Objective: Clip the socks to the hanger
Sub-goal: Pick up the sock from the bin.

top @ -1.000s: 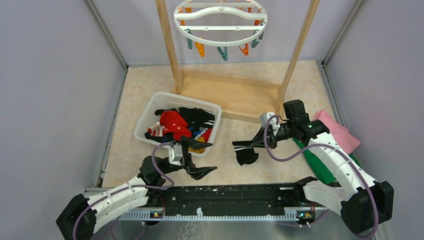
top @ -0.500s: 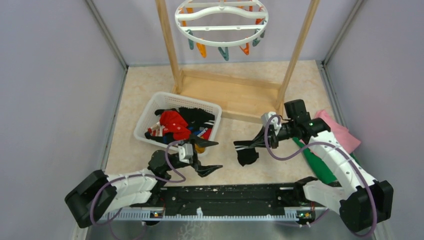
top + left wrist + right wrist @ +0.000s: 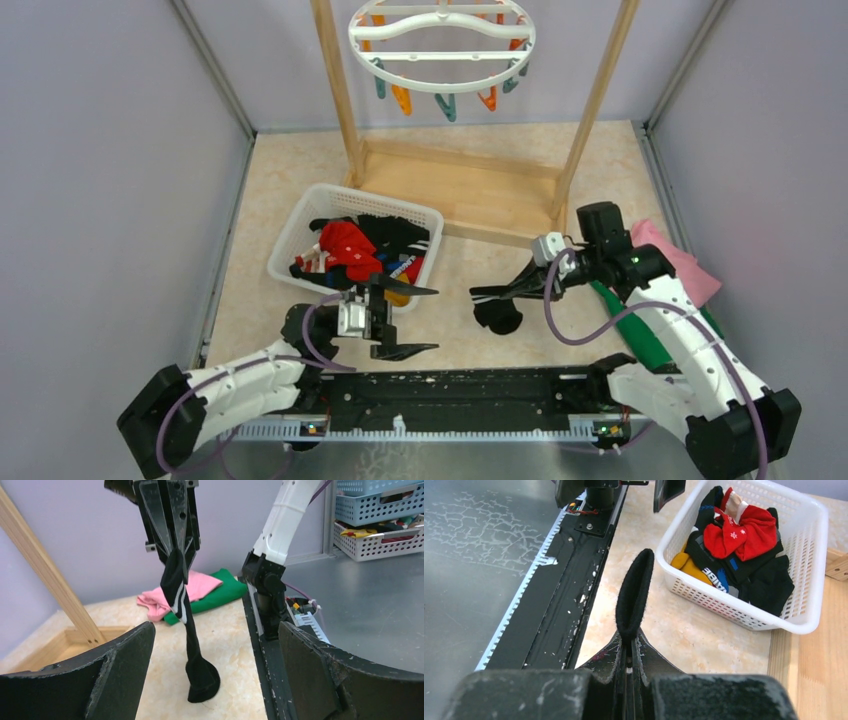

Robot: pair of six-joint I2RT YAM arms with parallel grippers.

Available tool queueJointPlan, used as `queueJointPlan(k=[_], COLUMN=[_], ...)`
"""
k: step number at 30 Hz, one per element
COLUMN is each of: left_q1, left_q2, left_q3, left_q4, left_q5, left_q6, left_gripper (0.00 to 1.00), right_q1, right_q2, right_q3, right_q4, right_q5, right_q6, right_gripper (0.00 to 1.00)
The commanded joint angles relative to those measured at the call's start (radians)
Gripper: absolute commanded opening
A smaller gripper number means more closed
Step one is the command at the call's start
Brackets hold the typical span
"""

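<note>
My left claw (image 3: 408, 320) is nearest, jaws wide open and empty, pointed at the black striped sock (image 3: 495, 312). That sock hangs from my right claw (image 3: 522, 288), which is pinched tight on its top, toe clear of the floor. The other socks (image 3: 350, 250) sit in the basket (image 3: 290, 240) on the left. Pickup looks done, so next I reckon I move my left claw in to the sock.

The right gripper (image 3: 518, 289) pinches a black striped sock (image 3: 495, 316), its toe hanging down. The left gripper (image 3: 405, 320), jaws spread wide, sits just near of the basket (image 3: 300, 215) of socks (image 3: 350, 250).
</note>
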State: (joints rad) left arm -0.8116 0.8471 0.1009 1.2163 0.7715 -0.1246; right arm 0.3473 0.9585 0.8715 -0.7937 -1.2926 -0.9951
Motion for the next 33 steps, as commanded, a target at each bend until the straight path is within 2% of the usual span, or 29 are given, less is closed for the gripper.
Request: queueJointPlan(k=[1, 7, 15, 19, 22, 26, 33], left_q1=[-0.001, -0.002, -0.003, -0.007, -0.012, -0.021, -0.105], left_q2=[-0.047, -0.004, -0.021, 0.038, 0.104, 0.208, 0.391], left_q3=[0.024, 0.009, 0.031, 0.052, 0.053, 0.103, 0.148], left_q4=[0.04, 0.157, 0.088, 0.094, 0.182, 0.27, 0.461], left_q5=[0.052, 0.114, 0.077, 0.083, 0.07, 0.0, -0.121], left_q6=[-0.027, -0.053, 0.001, 0.023, 0.011, -0.047, -0.09], left_gripper=[0.99, 0.99, 0.99, 0.97, 0.95, 0.85, 0.77], right_q1=[0.015, 0.045, 0.064, 0.064, 0.064, 0.072, 0.073], right_q2=[-0.027, -0.027, -0.026, -0.018, -0.011, -0.004, -0.004], right_q3=[0.045, 0.056, 0.075, 0.082, 0.083, 0.084, 0.076], right_q4=[0.0, -0.011, -0.046, -0.054, -0.057, -0.056, -0.017], right_q5=[-0.044, -0.056, -0.047, -0.047, -0.064, -0.077, -0.082], right_q6=[-0.028, -0.027, -0.047, -0.045, -0.045, -0.044, -0.001], right_gripper=[0.0, 0.0, 0.0, 0.0, 0.0, 0.0, 0.0])
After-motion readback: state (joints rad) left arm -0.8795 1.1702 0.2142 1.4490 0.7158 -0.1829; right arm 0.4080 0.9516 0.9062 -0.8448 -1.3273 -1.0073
